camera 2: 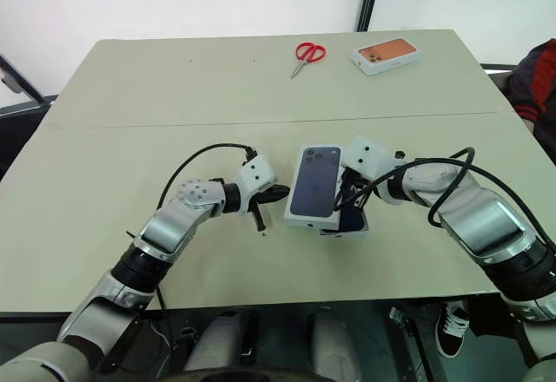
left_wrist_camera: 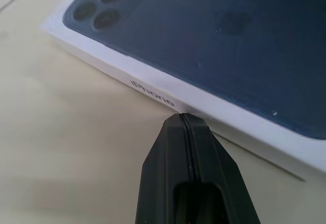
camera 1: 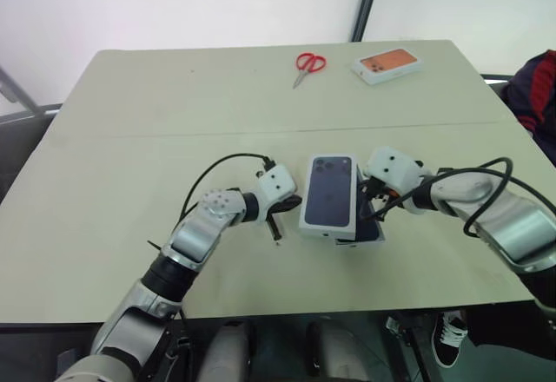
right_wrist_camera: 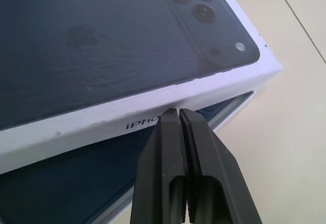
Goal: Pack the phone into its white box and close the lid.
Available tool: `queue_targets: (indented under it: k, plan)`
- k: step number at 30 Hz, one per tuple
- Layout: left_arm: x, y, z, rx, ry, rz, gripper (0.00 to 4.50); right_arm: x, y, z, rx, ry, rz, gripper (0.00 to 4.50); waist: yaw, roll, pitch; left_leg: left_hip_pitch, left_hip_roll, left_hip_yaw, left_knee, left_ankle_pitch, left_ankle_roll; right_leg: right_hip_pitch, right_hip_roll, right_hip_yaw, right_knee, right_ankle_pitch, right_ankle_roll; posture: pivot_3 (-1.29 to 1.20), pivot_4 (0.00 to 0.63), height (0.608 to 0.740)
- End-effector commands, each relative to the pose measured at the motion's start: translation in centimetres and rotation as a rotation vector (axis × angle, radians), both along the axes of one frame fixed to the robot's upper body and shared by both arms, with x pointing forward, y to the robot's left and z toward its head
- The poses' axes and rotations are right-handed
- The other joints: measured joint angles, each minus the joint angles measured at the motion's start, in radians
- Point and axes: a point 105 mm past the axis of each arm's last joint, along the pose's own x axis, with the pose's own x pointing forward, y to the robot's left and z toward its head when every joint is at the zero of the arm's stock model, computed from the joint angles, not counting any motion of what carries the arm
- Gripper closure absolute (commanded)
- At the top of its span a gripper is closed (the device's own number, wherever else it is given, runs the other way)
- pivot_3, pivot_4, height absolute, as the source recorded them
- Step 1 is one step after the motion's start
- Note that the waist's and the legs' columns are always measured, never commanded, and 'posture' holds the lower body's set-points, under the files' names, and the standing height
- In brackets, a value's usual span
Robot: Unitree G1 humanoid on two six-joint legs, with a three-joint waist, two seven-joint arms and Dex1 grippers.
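Note:
The lid [camera 1: 330, 193], white with a dark blue phone picture on top, lies askew over the white box [camera 1: 360, 243], shifted toward my left. Under its right edge a strip of the phone [right_wrist_camera: 76, 178] shows, lying dark blue inside the box's white rim [right_wrist_camera: 238, 107]. My left gripper [camera 1: 291, 205] is shut with nothing in it, and its tip [left_wrist_camera: 182, 117] meets the lid's left side wall. My right gripper [camera 1: 372, 198] is shut with nothing in it too, its tip [right_wrist_camera: 177, 112] pressed against the lid's right side wall just above the phone.
Red-handled scissors [camera 1: 308, 63] and an orange-topped white box [camera 1: 387, 65] lie at the table's far side. A person's dark and red sleeve [camera 1: 539, 95] shows past the right edge. A seam in the table runs just behind the box.

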Motion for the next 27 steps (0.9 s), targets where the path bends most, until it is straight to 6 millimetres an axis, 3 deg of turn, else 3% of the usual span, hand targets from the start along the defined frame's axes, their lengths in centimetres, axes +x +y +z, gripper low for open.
queue_targets:
  k: [1, 15, 27]
  plan:
    - [-0.8, -1.7, 2.0, -0.077, -0.04, -0.065, 4.5, -0.3, 0.4, 1.1, -0.007, -0.049, 0.031, 4.41, 0.0, 0.0, 0.0, 0.0, 0.0, 0.0, 0.0, 0.0, 0.0, 0.0, 0.0, 0.0, 0.0, 0.0, 0.0, 0.0, 0.15, 0.74]
    - [-2.9, -3.7, 3.1, -0.109, -0.051, -0.177, 4.5, -0.9, -1.6, 0.7, -0.061, -0.032, 0.009, 4.41, 0.001, 0.0, 0.0, 0.0, 0.0, 0.0, 0.0, 0.0, 0.0, 0.0, 0.0, 0.0, 0.0, 0.0, 0.0, 0.0, 0.15, 0.74]
    - [-3.6, -3.5, 2.4, -0.065, -0.017, -0.227, 4.5, -1.2, -2.2, 0.1, -0.073, -0.021, -0.005, 4.41, 0.001, 0.0, 0.0, 0.0, 0.0, 0.0, 0.0, 0.0, 0.0, 0.001, -0.001, 0.0, 0.0, 0.0, 0.0, 0.0, 0.15, 0.74]
